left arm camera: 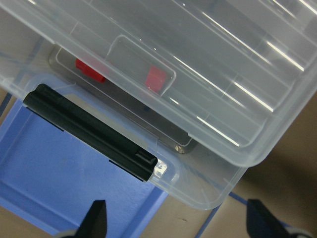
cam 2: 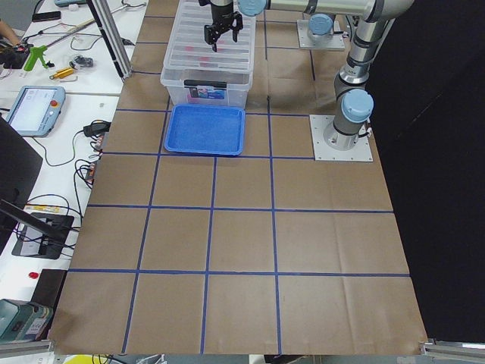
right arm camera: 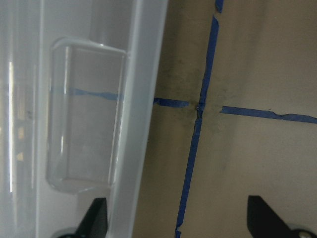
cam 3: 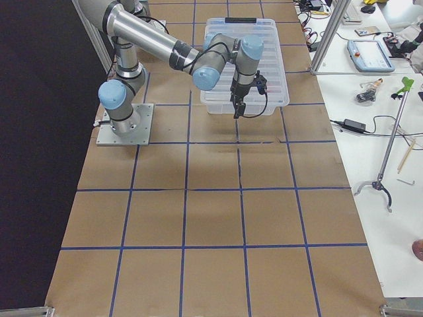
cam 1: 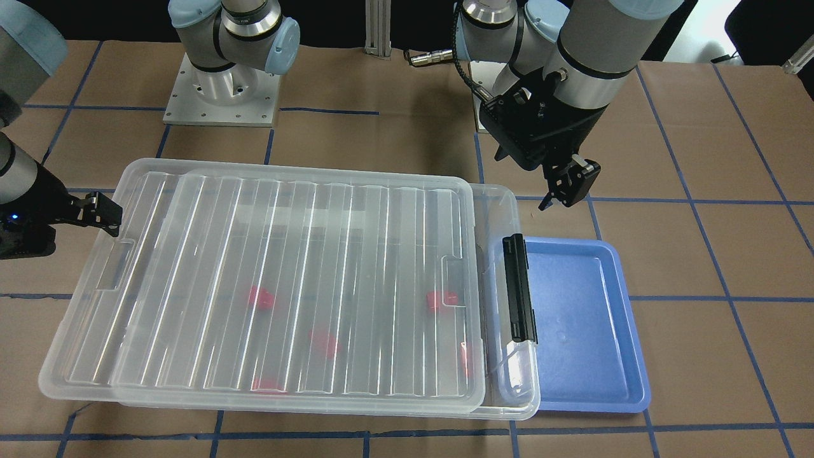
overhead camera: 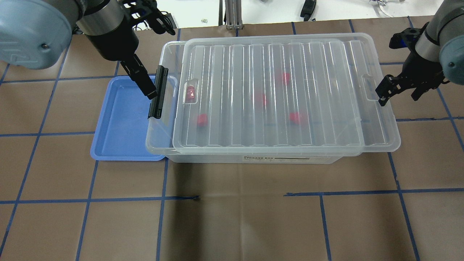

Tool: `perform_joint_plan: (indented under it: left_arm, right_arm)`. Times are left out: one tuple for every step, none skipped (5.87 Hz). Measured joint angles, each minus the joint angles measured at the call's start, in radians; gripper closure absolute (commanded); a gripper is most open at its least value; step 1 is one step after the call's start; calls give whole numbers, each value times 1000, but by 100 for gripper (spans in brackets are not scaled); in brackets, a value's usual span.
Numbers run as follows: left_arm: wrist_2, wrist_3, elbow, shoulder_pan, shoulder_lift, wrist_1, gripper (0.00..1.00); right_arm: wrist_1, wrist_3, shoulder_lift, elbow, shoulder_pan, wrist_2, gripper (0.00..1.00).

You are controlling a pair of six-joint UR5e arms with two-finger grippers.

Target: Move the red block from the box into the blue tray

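Note:
The clear box lies across the table. Its ribbed lid sits on top, slid toward my right, so a strip by the black latch is uncovered. Several red blocks lie inside, blurred through the lid; two show in the left wrist view. The blue tray is empty, and the box's latch end overlaps it. My left gripper is open and empty above the latch end. My right gripper is open and empty just off the box's other end.
Brown paper with blue tape lines covers the table. The arm bases stand behind the box. Beyond the table's long edge there are a tablet and cables. The lid's handle notch sits beside my right gripper.

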State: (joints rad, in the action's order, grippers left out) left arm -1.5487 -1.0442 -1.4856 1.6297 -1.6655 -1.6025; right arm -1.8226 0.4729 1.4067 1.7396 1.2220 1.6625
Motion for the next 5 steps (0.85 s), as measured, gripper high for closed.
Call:
perform_joint_plan:
  left_arm:
    - [-47, -192, -13, 1, -15, 4, 2]
    - [-90, -327, -29, 2, -28, 13, 2]
    - [-101, -394, -35, 4, -46, 30, 2]
    - [-98, -427, -35, 8, -67, 61, 2]
    - [-55, -438, -36, 13, -99, 117, 2]
  right_arm:
    - [-3, 15, 0, 0, -17, 19, 0]
    - [-3, 29, 0, 0, -40, 30, 0]
    - [-4, 47, -1, 0, -64, 40, 0]
    - [-4, 73, -1, -1, -84, 49, 0]
    - [-4, 101, -1, -2, -107, 60, 0]
